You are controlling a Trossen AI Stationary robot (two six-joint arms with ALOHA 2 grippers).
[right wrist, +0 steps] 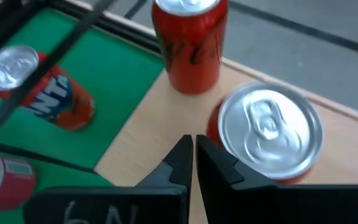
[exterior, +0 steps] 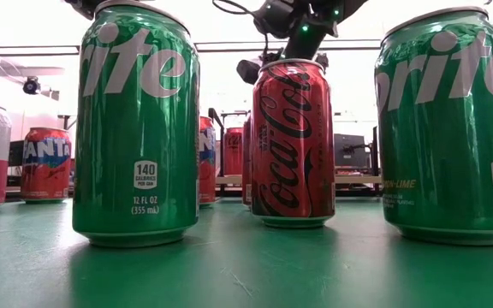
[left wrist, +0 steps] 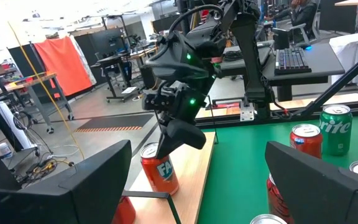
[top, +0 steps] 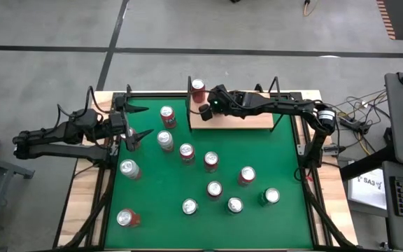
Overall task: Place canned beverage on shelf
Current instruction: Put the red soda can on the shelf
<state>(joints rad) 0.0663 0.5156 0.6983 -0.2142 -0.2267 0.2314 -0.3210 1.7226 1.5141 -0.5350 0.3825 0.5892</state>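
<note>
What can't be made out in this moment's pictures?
- Shelf, low view: partly hidden behind the Coca-Cola can.
- Orange can beside the shut right gripper, right wrist view: brand unseen; high view, the arm covers it.
- Left gripper: nothing between its open fingers.

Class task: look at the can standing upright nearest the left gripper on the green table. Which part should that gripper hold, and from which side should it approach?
Probably the can's round side wall at mid-height, approached level from the left edge of the table, where the open left gripper already is. The can stands upright, and its neighbours stand apart from it, so a finger fits on either side.
</note>
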